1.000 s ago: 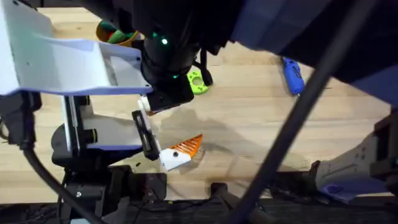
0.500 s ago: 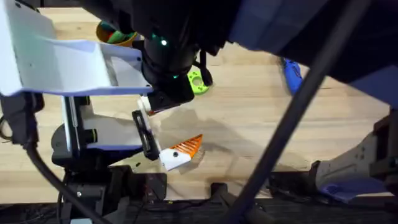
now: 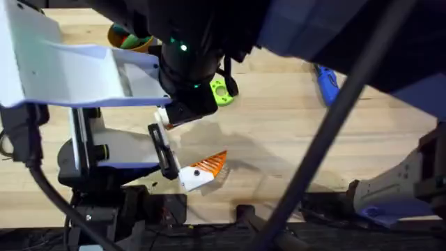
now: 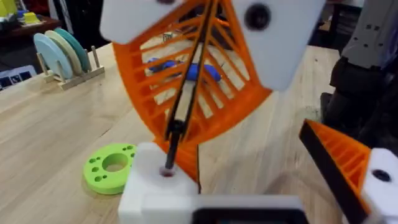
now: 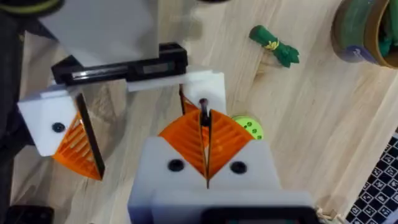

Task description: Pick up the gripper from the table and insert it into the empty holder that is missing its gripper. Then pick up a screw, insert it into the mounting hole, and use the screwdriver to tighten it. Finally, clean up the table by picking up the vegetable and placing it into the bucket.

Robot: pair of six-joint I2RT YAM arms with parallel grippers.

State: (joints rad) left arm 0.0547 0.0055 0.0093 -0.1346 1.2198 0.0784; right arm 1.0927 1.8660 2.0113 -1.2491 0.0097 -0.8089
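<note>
Your right tool (image 5: 205, 134) has its ribbed pads pressed together on a dark screw. The screw's lower end meets the white angular plastic holder (image 5: 208, 84) on the left tool (image 4: 261, 180), whose fingers stand apart and carry nothing. The screw looks light, rigid and slick, so I judge it best gripped across its sides and kept square to the hole.

From the holder on the wooden desk (image 3: 293, 132):
- One blue pen-shaped screwdriver (image 3: 326, 82) lies at two o'clock.
- One round green bucket (image 3: 129, 38) sits at eleven o'clock.
- One lime-green ring disc (image 3: 221, 91) lies at one o'clock.

One dark green toy vegetable (image 5: 275, 45) lies near the bucket. I can't make out any other loose screws.
</note>
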